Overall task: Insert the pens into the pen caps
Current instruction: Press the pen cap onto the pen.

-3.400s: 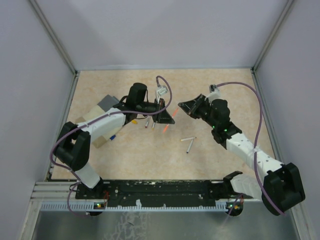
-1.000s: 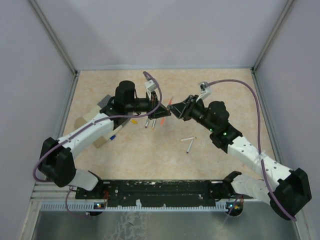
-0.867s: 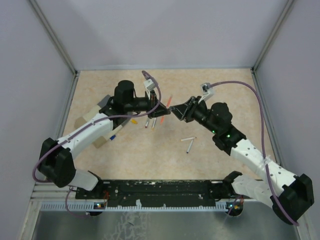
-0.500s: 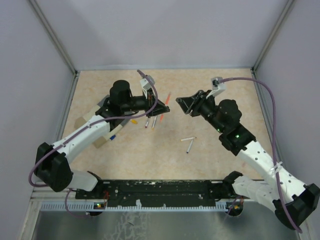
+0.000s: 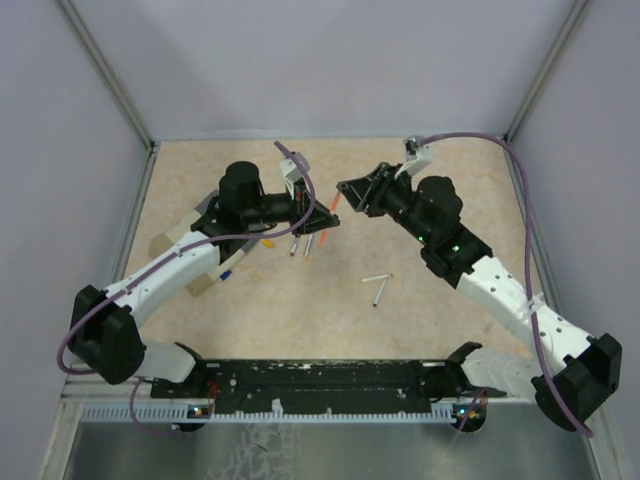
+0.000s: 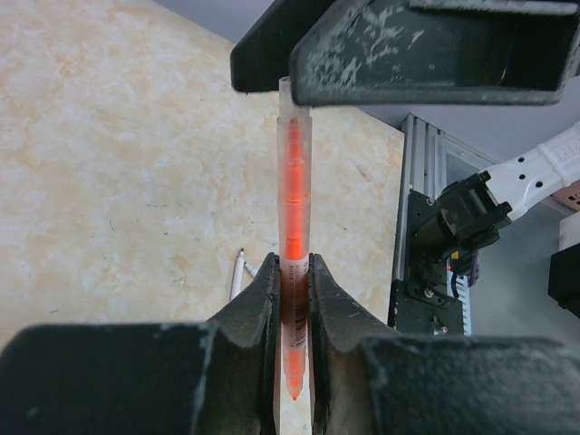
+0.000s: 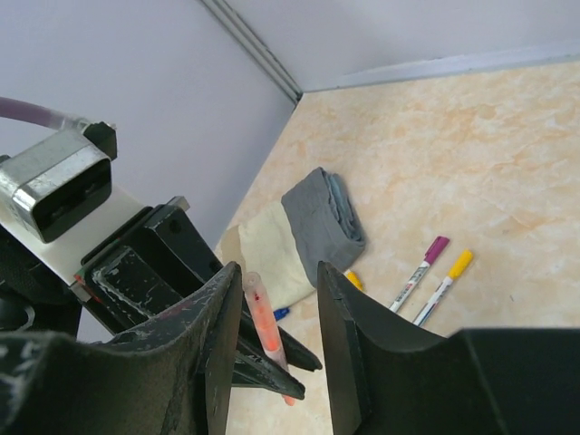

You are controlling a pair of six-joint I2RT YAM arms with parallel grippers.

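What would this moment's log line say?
left gripper: shut on orange pen | right gripper: open, at pen's free end

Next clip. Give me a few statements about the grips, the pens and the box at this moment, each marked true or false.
1. The left gripper is clamped on an orange pen. True.
2. The right gripper is squeezed shut on that pen. False: its jaws stand apart, with the pen's free end in the gap between them.
3. A pen with a magenta end and a pen with a yellow end lie side by side on the table. True.
4. The grey-lidded box sits on the right arm's side. False: it is on the left side, by the left arm.
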